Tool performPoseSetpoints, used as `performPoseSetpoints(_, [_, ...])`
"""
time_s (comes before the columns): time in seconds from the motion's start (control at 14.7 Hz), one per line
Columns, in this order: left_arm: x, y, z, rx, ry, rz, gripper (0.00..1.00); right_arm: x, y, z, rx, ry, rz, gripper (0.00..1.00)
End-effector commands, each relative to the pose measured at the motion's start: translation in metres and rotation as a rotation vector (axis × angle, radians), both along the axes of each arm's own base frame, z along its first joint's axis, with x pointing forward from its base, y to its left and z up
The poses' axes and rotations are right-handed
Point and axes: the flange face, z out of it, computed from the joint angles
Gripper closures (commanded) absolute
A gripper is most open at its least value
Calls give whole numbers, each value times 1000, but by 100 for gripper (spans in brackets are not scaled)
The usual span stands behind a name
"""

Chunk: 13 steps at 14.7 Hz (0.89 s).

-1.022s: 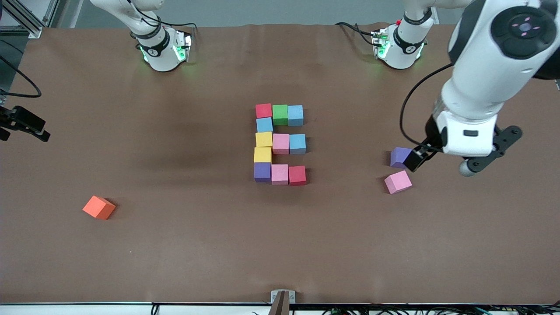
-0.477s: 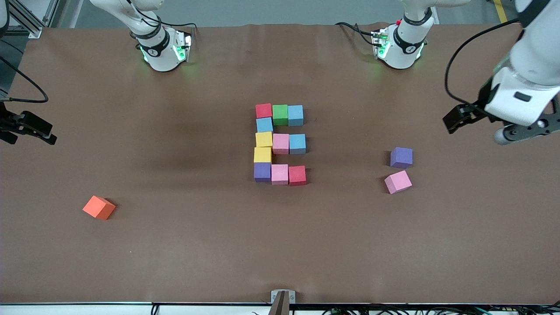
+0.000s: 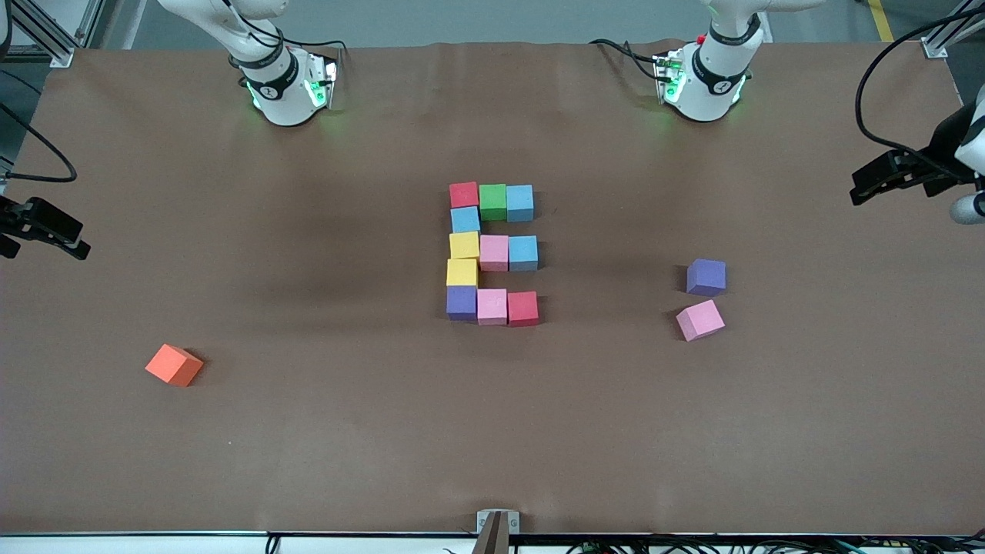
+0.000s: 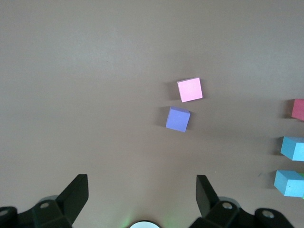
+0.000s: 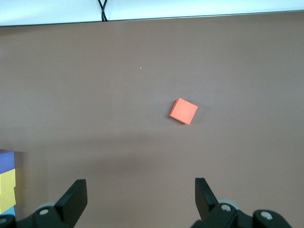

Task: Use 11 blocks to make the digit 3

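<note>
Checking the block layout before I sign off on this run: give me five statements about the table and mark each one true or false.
1. The orange cube is part of the block figure. False: it lies alone toward the right arm's end of the table.
2. The loose pink cube lies nearer to the front camera than the loose purple cube. True.
3. The left gripper holds a cube. False: it is open and empty, off toward the left arm's end of the table.
4. The green block sits between a red block and a blue block. True.
5. The right gripper is open and holds nothing. True.
</note>
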Motion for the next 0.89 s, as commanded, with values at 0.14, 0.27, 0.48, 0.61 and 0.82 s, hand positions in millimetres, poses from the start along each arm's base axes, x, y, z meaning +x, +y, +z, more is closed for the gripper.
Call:
performPoseSetpoints(0.14, [-48, -27, -1, -12, -52, -68, 0, -6, -1, 2, -20, 4, 6, 0])
performPoseSetpoints(0.27, [-50, -34, 2, -12, -58, -82, 0, -6, -3, 1, -20, 13, 5, 0])
performPoseSetpoints(0.48, [-48, -40, 2, -13, -61, -94, 0, -7, -8, 1, -20, 10, -3, 0])
performPoseSetpoints(0.61, [-44, -40, -1, -17, -55, -94, 0, -6, -4, 1, -18, 12, 3, 0])
performPoseSetpoints(0.82, [-43, -43, 4, -21, -60, -106, 0, -6, -3, 1, -18, 13, 5, 0])
